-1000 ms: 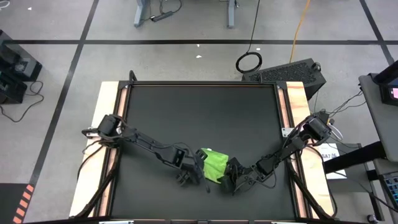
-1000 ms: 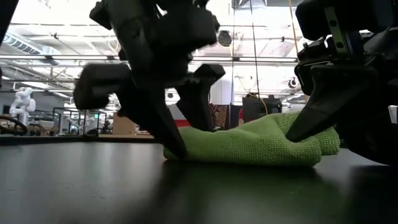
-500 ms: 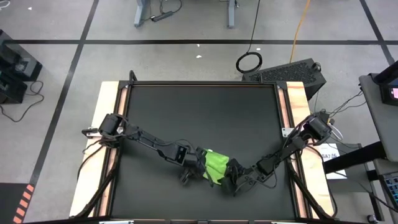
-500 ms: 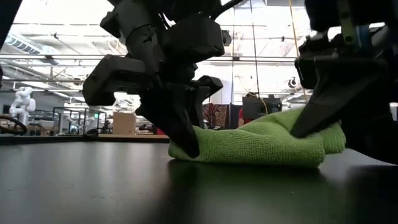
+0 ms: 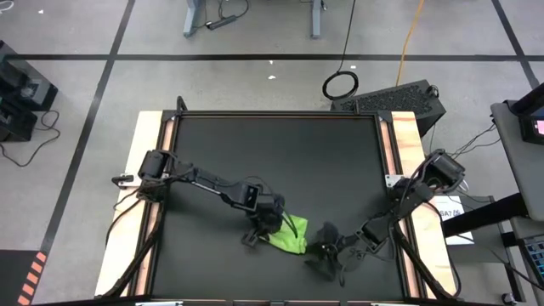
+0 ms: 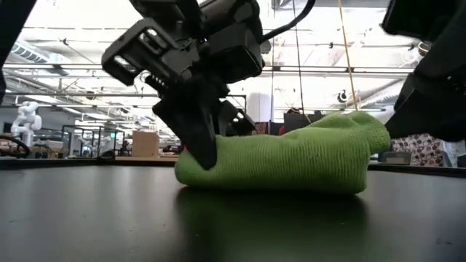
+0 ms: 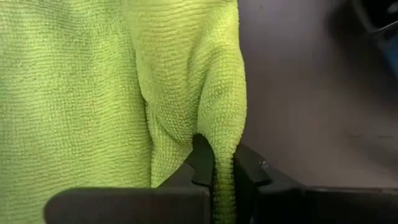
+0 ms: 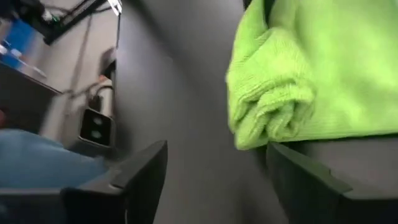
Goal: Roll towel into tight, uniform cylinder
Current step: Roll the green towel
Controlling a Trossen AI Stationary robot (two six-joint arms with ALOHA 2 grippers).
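The lime-green towel lies bunched and partly rolled on the black mat, near the table's front edge; in the low view the towel is a low hump resting on its underside. My left gripper stands at the towel's left end, shut on a fold. My right gripper is just off the towel's right end, open, with nothing between its fingers; the towel's rolled end sits a little ahead of them. My left gripper pinches a raised fold at the towel's left end between its two fingers. The fingers slant down from the table's left. The folded cloth stands doubled between them, and the rest of the towel lies on the mat.
Pale wooden strips border the mat left and right. The far half of the mat is bare. Beyond the far edge, a black case and a cable ring lie on the floor.
My left gripper has moved toward the table's right, onto the towel's left end, and shut on a fold there. My right gripper has opened, let go of the towel's right end, and drawn back toward the near right. The released end has sprung up rounder.
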